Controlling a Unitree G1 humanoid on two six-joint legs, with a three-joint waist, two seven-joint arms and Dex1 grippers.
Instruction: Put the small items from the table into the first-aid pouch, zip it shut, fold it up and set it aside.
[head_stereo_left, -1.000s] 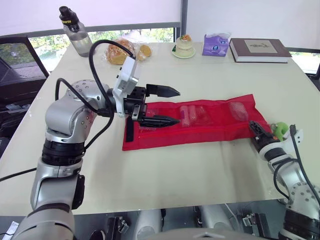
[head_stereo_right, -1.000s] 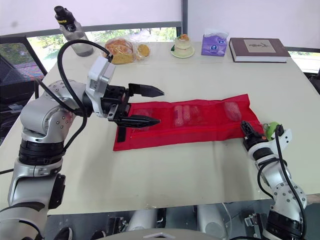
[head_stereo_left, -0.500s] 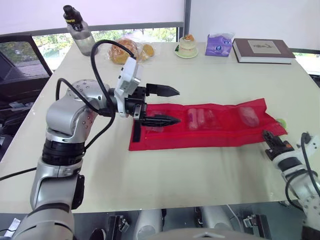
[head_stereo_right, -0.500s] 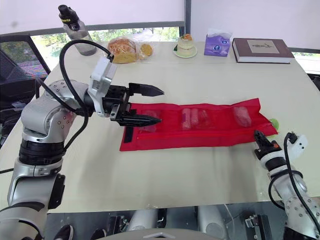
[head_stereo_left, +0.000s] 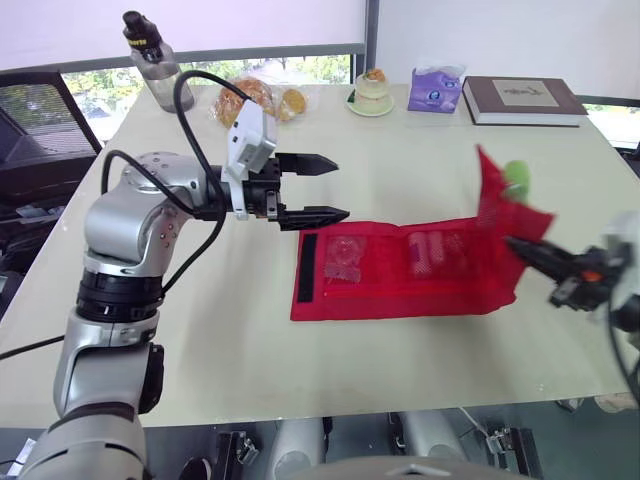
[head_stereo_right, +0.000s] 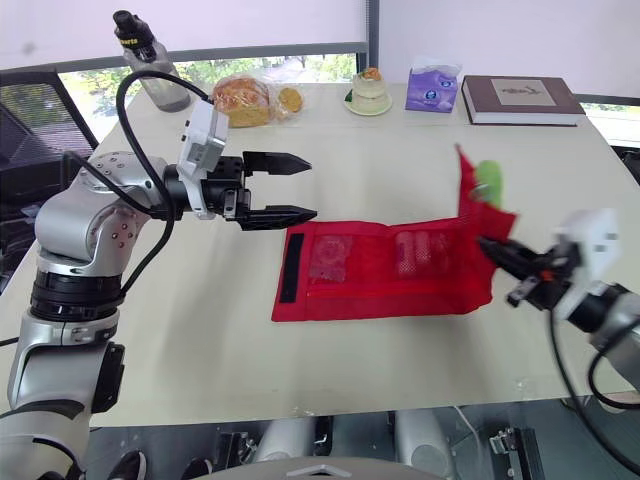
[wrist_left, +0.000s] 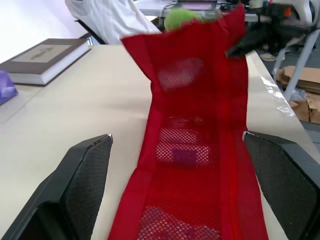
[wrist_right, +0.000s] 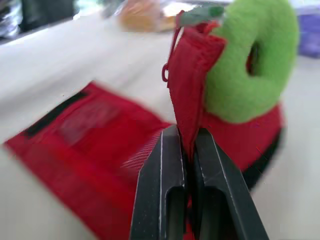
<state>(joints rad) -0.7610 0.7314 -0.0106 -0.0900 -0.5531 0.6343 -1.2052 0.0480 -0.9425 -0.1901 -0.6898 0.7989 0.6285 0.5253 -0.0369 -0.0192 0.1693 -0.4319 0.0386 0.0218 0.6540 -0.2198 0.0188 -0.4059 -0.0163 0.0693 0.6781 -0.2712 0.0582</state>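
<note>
1. Your right hand was pressed together on the raised right end of the pouch, pinching only a thin edge of red cloth. That grip looked shallow. A quick swing could have pulled the cloth free and dropped the end back.
2. The green ring hung near the top of that raised end. Its weight could have twisted the flap, so the fold might have landed crooked.
3. The rest of the pouch lay flat on the surface, with small items showing through the mesh. Nothing pinned it down, so carrying the end leftward could have slid the whole pouch instead of folding it. You couldn't tell whether the zip was fully closed. If it wasn't, items might have spilled.
4. Your left hand hovered spread wide and empty, just beyond the pouch's left end and its black strip. Without it pressing down, the fold had no anchor.
5. The bottle and book stood well apart at the far edge, so they posed little risk.
</note>
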